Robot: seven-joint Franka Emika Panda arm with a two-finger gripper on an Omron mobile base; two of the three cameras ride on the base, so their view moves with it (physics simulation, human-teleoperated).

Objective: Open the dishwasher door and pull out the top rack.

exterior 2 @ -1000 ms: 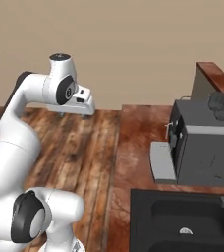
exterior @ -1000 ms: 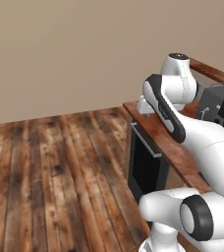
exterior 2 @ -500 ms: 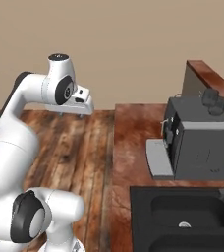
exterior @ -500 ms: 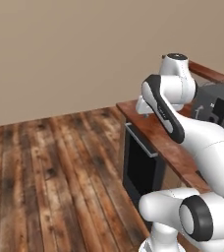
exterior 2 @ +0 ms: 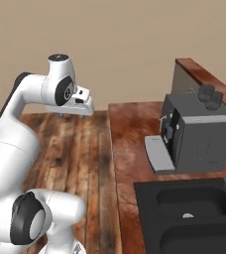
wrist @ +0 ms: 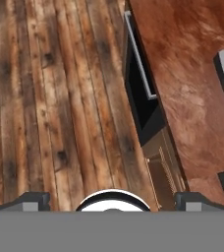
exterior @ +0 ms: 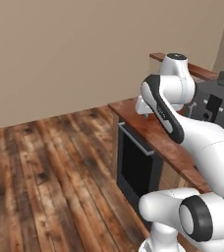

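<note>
Wooden floor (wrist: 50, 98); dishwasher door (wrist: 139, 96) below open end effector (wrist: 112, 199).

You see a dishwasher door (exterior: 136, 165) faced in smooth, glossy black, with a thin bar handle (exterior: 136, 138) that looks like brushed silver metal. The counter (exterior 2: 130, 149) above it reads as reddish-brown mottled stone or polished wood, with a slight sheen. The floor (exterior: 45, 177) is dark, knotty wooden planks, rough-grained and matt. The coffee machine (exterior 2: 197, 134) looks like matt grey plastic. The sink (exterior 2: 194, 213) is matt black. The wall (exterior: 74, 49) is flat, matt beige.
</note>
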